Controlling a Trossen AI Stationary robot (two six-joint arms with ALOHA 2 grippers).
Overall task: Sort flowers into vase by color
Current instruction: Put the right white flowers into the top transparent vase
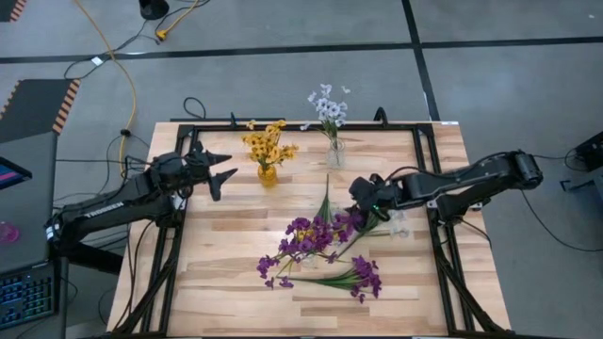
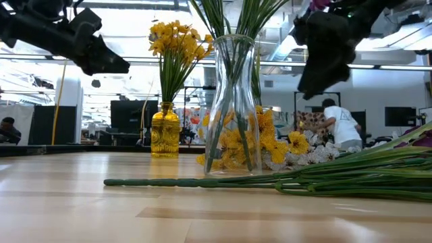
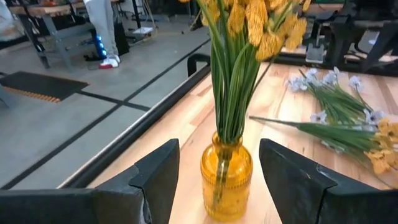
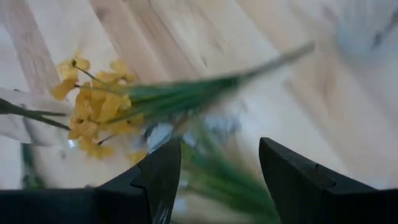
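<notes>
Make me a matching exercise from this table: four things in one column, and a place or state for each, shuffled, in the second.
Things:
1. yellow flowers
2. white-blue flowers
3. purple flowers
4. left tool

Places or states:
A. lying flat on the table
B. open, beside the amber vase
C. standing in the clear vase
D. standing in the amber vase

Pairs: 1-D, 2-C, 3-A, 4-B
</notes>
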